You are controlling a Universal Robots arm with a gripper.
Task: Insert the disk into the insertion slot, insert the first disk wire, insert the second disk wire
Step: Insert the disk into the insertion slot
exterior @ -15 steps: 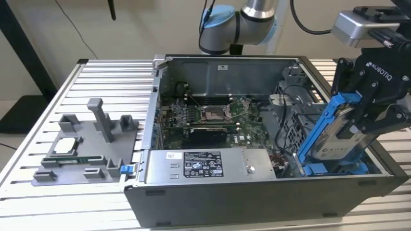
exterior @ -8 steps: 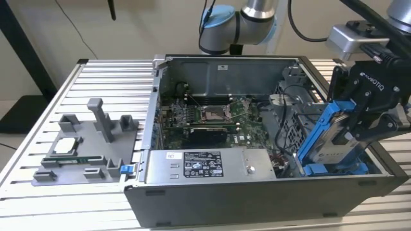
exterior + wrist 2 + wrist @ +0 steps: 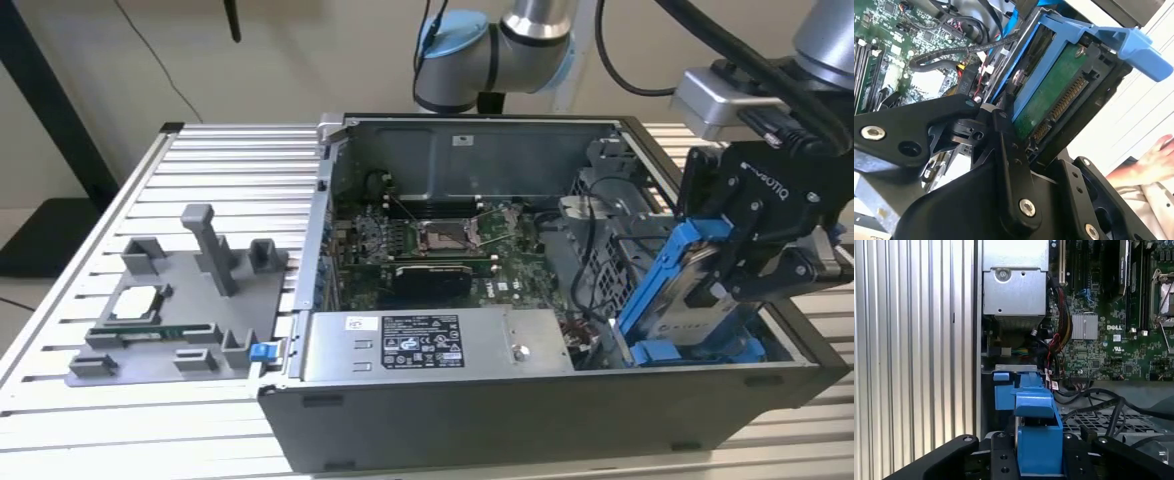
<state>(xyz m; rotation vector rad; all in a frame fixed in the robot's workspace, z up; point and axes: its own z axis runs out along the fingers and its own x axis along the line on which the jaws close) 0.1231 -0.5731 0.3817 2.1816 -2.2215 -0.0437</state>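
One disk (image 3: 683, 290) held by fingers (image 3: 1010, 165) | tilted at insertion slot (image 3: 701, 352) | second wrist view: hand (image 3: 1156, 160)

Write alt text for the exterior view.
The gripper, jaws shut on the disk, holds it tilted with its lower end at the insertion slot, at the exterior view's right of an open computer case. A grey parts tray lies at the exterior view's left.

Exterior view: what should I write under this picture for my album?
Robot pincer holds the blue-framed disk tilted, lower end at the insertion slot of an open computer case.
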